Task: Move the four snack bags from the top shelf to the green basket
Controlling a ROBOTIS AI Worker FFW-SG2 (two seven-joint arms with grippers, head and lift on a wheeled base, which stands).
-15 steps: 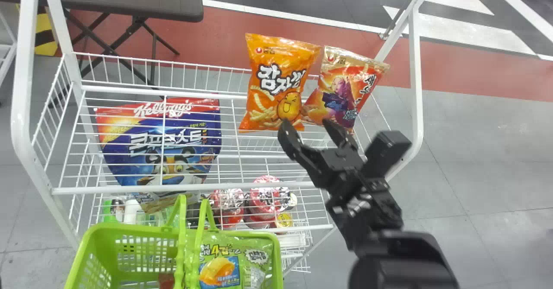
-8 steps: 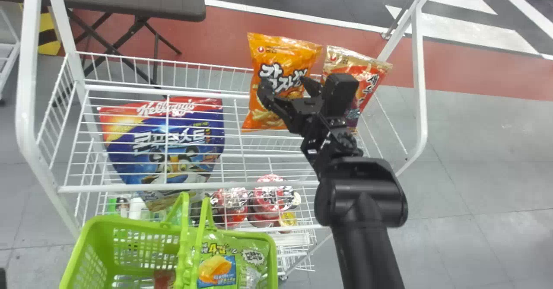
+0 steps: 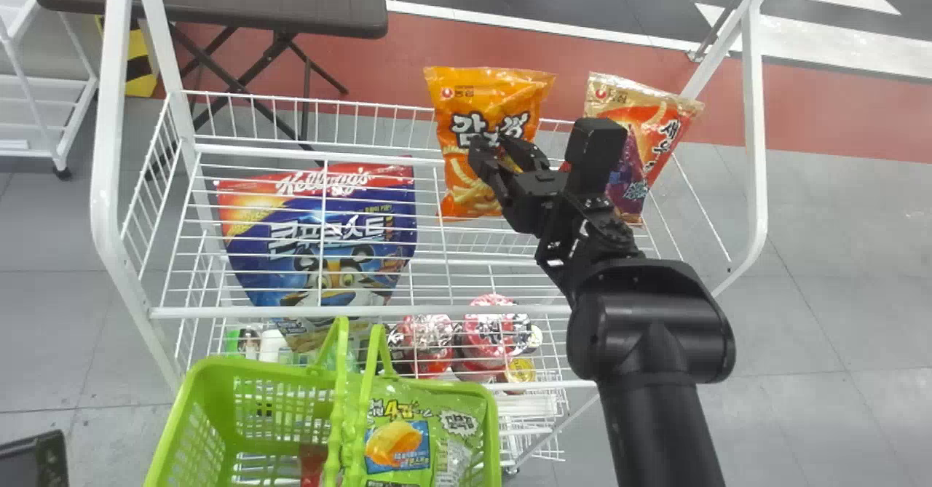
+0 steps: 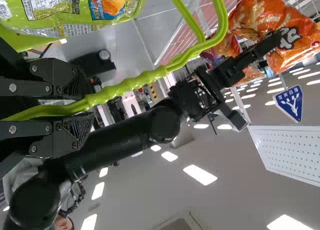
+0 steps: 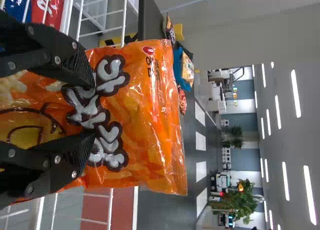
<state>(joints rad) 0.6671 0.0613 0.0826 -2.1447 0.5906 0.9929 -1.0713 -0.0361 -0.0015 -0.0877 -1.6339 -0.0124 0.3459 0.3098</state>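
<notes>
Head view: right gripper [image 3: 491, 145] open, fingertips apart in front of the orange snack bag [image 3: 495, 94], upright on the top shelf [image 3: 364, 311], far side. Red-gold bag [image 3: 655, 137] just right of it, leaning right. Green basket [image 3: 198, 400] near, left of centre; green snack bag [image 3: 408, 400] in its right part.
Right wrist view: orange bag's printed face between and past the open fingers; small packets [image 5: 187, 69] on the dark table [image 5: 150, 19] behind.
Left wrist view: left gripper [image 4: 80, 107] closed on the basket handle [image 4: 142, 79].
Hidden stuff: right gripper covers part of the orange bag's front and the red-gold bag's left side; can't tell if fingers touch the orange bag. Basket cut off by head view's bottom edge. Red item [image 3: 312, 461] inside, mostly hidden, can't identify. Cereal bag [image 3: 331, 214] lower down, behind shelf wires.
</notes>
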